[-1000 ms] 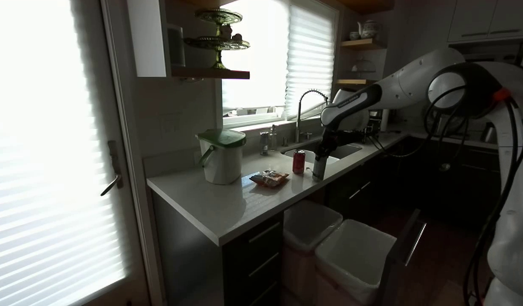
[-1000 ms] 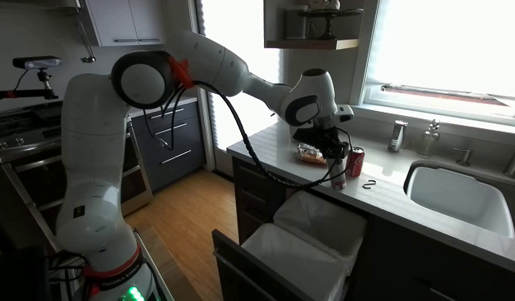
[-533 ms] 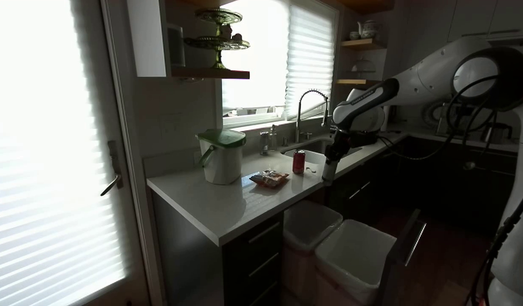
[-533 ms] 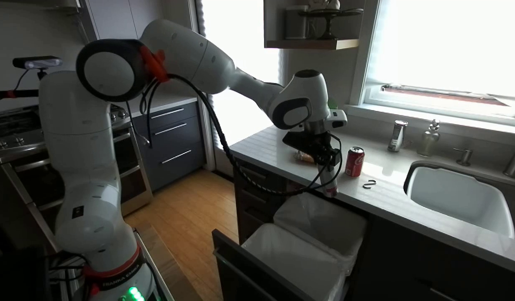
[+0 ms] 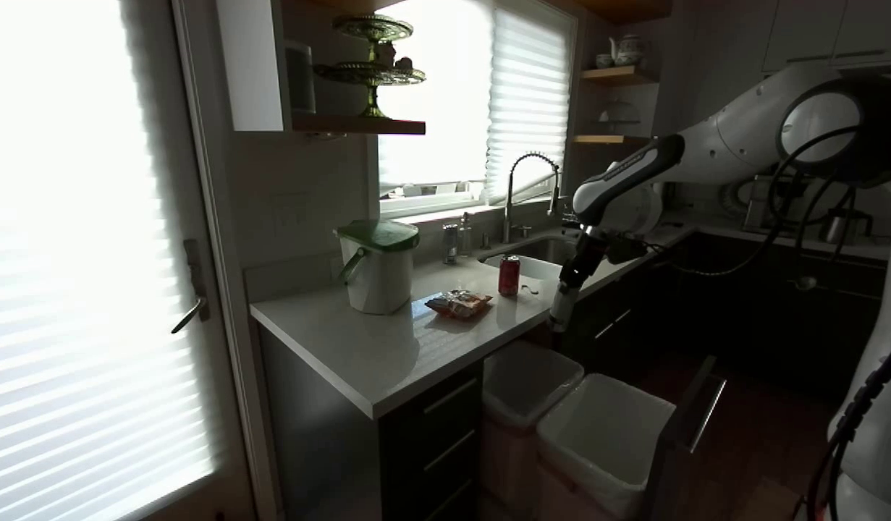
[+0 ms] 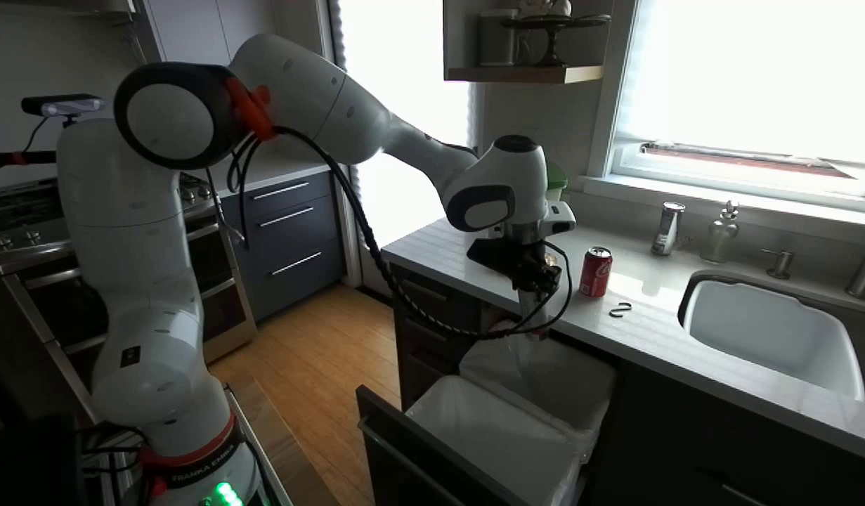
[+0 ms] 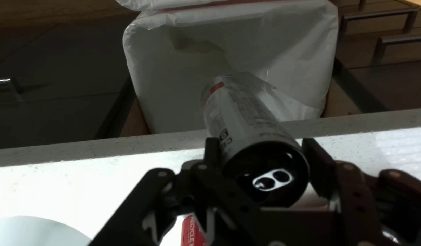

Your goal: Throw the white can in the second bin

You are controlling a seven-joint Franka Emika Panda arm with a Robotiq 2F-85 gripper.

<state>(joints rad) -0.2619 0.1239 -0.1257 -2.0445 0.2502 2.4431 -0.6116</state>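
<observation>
In an exterior view: gripper (image 5: 569,282) points down just off the counter's (image 5: 344,340) front edge. White can (image 5: 561,311) hangs below it, long axis steep, leaning, in line with the gripper. Two lined bins lower down: inner bin (image 5: 521,376) beside the counter, outer bin (image 5: 604,427) farther out from it.

In an exterior view: white can (image 6: 528,306) seen against the counter's edge, bottom end across the inner bin's mouth; depth hard to read. Outer bin lies beyond, farther out from the counter. A pale can (image 6: 667,228) stands upright at the counter's back; I take your held one as the task's.

In the wrist view: your fingers (image 7: 318,164) hold the white can by its pull-tab end, one either side. Bottom end points away from them, out past the counter's edge, toward a bin mouth, likely the inner bin's. Another liner (image 7: 155,4) shows farther from the counter.

My read: you're mid-carry, drop not yet done. "Second" is unsettled. If it means the outer bin, you need more travel out from the counter before letting go; keep that leading bottom end above the rim between bins, or it may snag.
</observation>
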